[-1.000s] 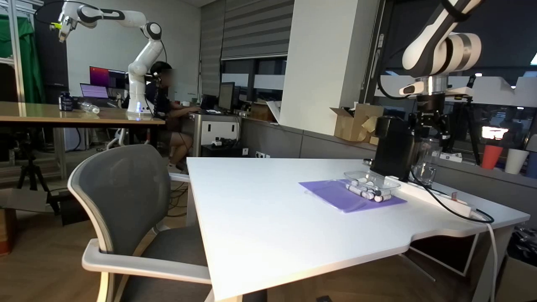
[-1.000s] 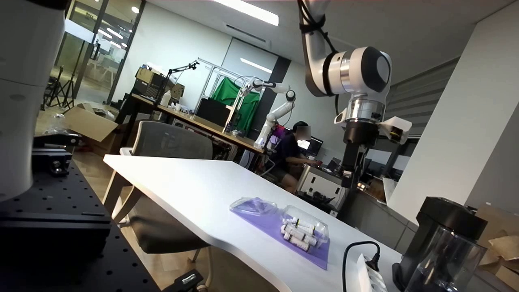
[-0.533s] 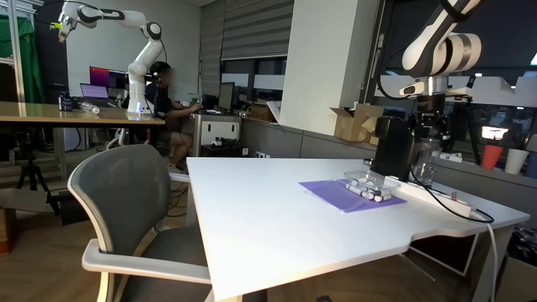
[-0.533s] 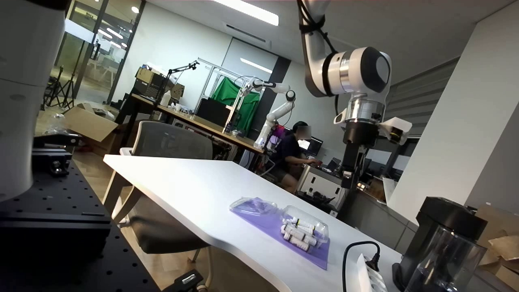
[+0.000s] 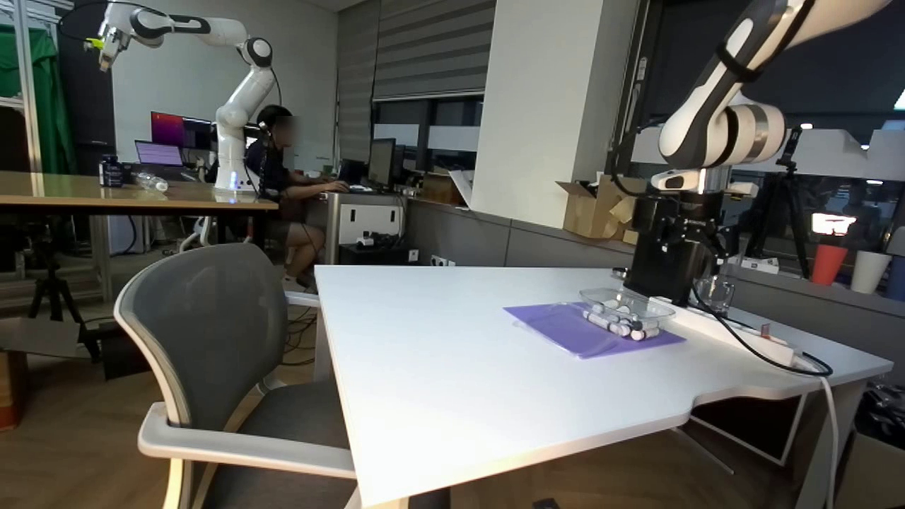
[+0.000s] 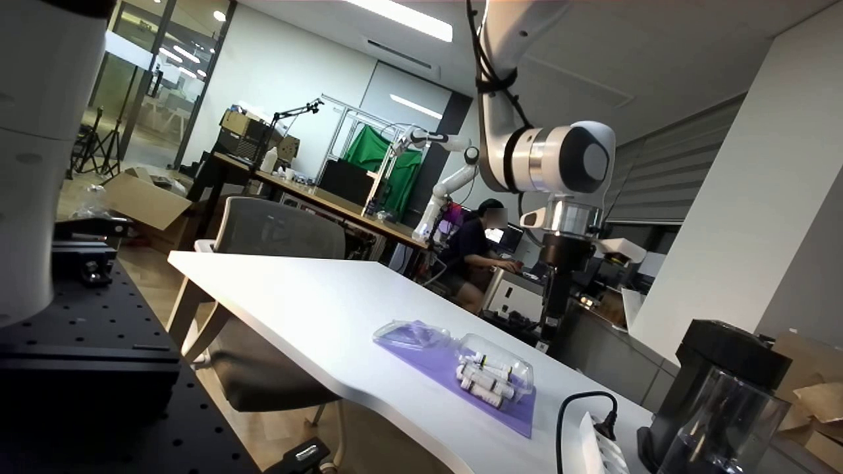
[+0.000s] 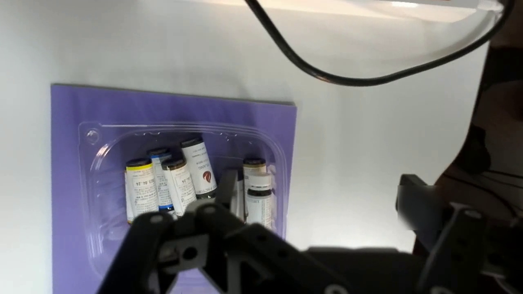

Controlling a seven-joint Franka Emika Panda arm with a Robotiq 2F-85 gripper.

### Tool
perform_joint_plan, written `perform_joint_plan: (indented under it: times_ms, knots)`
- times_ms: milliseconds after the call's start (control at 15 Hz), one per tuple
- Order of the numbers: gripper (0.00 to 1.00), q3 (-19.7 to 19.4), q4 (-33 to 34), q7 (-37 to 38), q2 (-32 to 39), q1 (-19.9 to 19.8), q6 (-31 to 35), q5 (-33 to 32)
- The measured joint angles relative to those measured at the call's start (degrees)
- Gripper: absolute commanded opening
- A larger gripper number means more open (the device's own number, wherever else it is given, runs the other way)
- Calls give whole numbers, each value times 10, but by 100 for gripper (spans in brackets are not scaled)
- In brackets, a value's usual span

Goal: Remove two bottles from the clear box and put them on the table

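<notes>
Table (image 5: 438, 367), large, white and smooth-topped, should give firm footing, though round things may roll on it. A flat purple mat (image 7: 65, 183) lies on top. Above hangs the black two-fingered gripper (image 7: 320, 183), its jaws spread wide around nothing, apart from the low transparent plastic box (image 7: 171, 127) on the mat, a gap that both exterior views show and the wrist view hides. The box looks thin, light and springy; a brushed rim could drag it. An exterior view shows what seems its clear lid (image 6: 411, 334), folded out on the mat, which cannot be made out in the wrist view. Inside the box lie the small white-labelled cylindrical bottles (image 7: 199, 165), probably light, stiff, a little slippery and, if glass, brittle; a gentle pinch across a bottle's middle should suit. Both exterior views leave them a pale heap; only the wrist view picks out thin blue bands (image 7: 166, 206) and a tiny dark-red emblem (image 7: 207, 176)
</notes>
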Motion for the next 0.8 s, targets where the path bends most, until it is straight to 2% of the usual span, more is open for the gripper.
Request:
perform_joint_plan:
  times_ms: [467, 800]
  knots:
    - [100, 20, 83, -43, 122, 6, 54, 26]
    - [100, 37, 109, -43, 164, 6, 118, 52]
